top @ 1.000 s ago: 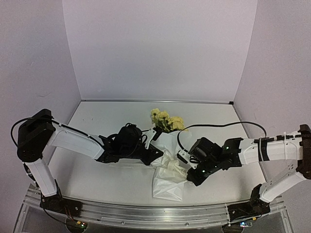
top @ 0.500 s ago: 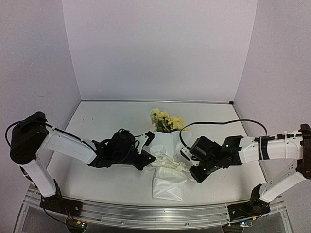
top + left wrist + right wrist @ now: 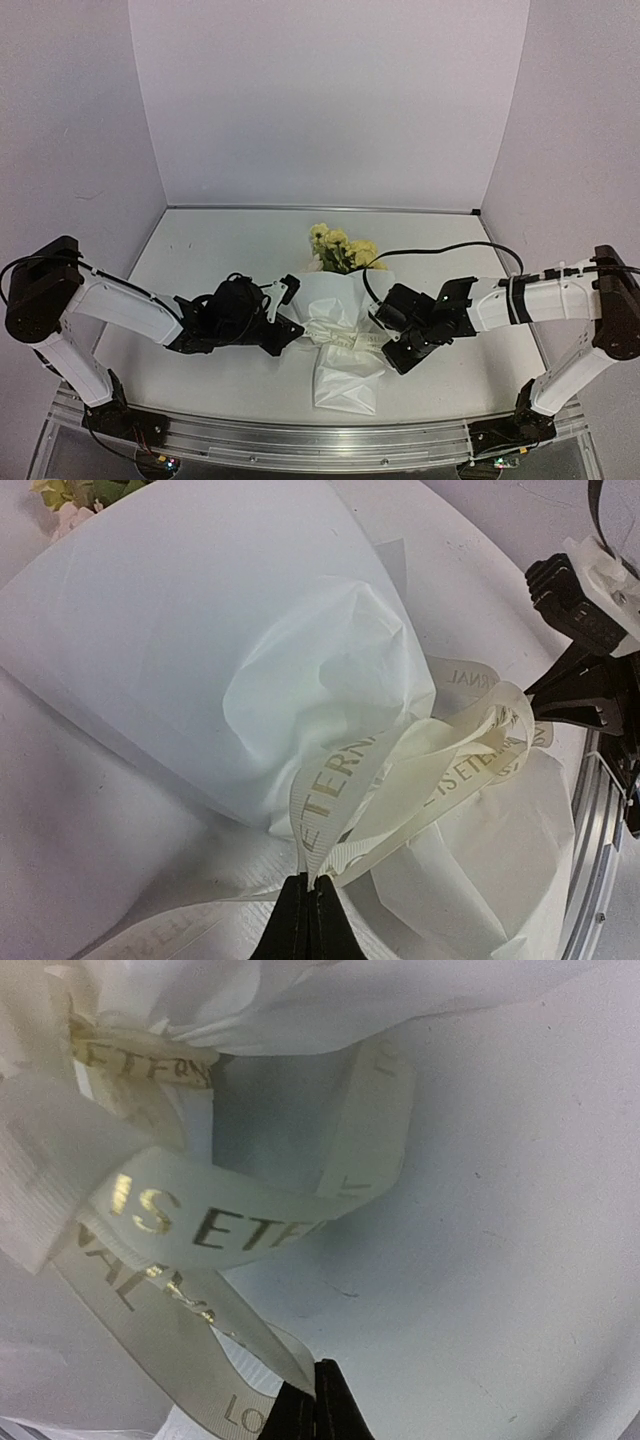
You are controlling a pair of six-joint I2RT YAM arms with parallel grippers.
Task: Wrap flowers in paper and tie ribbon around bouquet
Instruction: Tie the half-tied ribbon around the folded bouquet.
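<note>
Cream ribbon (image 3: 335,785) with gold lettering loops round the cinched neck of the white paper (image 3: 200,630). We have the left gripper (image 3: 308,915) pinched tight on one strand, the knot just ahead of its tips. The right gripper (image 3: 314,1400) clamps another strand from the opposite side. Yellow flowers (image 3: 342,250) stick out beyond both.

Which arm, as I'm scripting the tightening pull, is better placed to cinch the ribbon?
Probably left: the left claw pinches the ribbon on a strand running straight to the gathered paper, while the strand at the right claw curls in slack loops.
</note>
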